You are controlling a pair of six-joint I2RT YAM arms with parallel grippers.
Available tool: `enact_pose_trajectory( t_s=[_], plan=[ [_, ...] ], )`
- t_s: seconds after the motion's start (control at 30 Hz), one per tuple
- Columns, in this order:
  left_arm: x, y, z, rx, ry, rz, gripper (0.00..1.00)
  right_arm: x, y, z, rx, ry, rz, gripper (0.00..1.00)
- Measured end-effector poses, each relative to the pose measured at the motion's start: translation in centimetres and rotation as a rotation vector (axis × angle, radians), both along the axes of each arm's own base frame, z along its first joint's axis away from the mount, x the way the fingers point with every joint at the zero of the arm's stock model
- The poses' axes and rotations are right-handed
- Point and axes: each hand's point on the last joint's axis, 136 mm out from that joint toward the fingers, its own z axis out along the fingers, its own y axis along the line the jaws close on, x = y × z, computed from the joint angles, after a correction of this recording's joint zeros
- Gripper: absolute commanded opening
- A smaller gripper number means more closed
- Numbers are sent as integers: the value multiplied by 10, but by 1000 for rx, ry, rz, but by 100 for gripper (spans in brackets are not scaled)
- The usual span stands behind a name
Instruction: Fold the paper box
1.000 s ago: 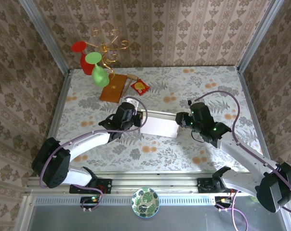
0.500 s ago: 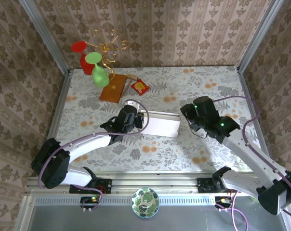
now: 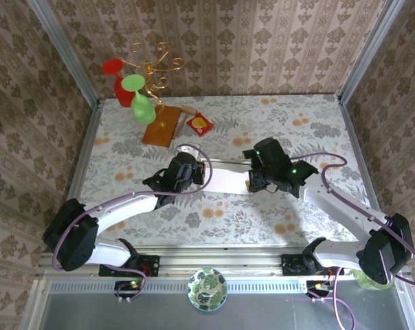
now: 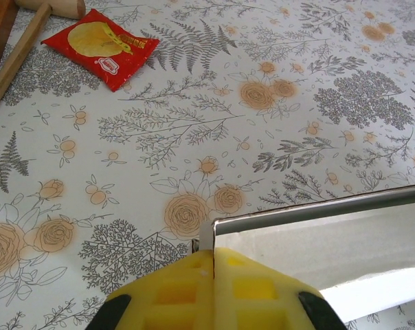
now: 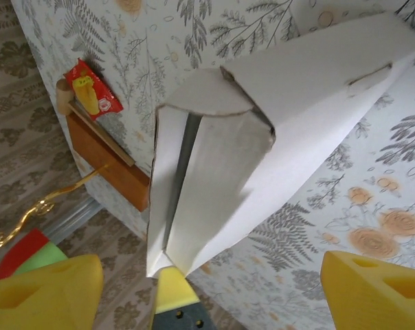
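Swung in from the right since a second ago, the right gripper (image 5: 209, 265) now spreads its jaws wide around the right end of the paper box (image 3: 225, 177), lying mid-table (image 3: 262, 124). The left gripper (image 4: 213, 275) stays clamped on the box's left edge. Lettering on the red snack packet (image 4: 101, 47) is too small to read.

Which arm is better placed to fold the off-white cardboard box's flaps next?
Right, probably: the right gripper stands open at the flapped end of the off-white cardboard box; the left gripper is shut on its edge.
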Motion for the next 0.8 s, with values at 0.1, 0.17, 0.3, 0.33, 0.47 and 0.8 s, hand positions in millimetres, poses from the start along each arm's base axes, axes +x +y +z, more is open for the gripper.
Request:
enact_pose_trajectory(
  t_s=[0.1,0.17,0.3,0.33,0.47,0.8],
  plan=[
    [0,0,0,0,0,0,0,6,4,-3,14,-2,-12,84],
    [0,0,0,3,-3,2,0,11,5,-7,17,-1,-17,84],
    [0,0,0,4,-3,3,0,16,5,-21,10,16,-24,82],
    [0,0,0,4,-4,4,0,17,4,-25,8,21,-28,82],
    [-1,0,0,7,-6,4,0,23,2,-34,1,31,-37,78],
    [-1,0,0,11,-8,8,0,23,3,-45,12,22,-21,59]
  ],
)
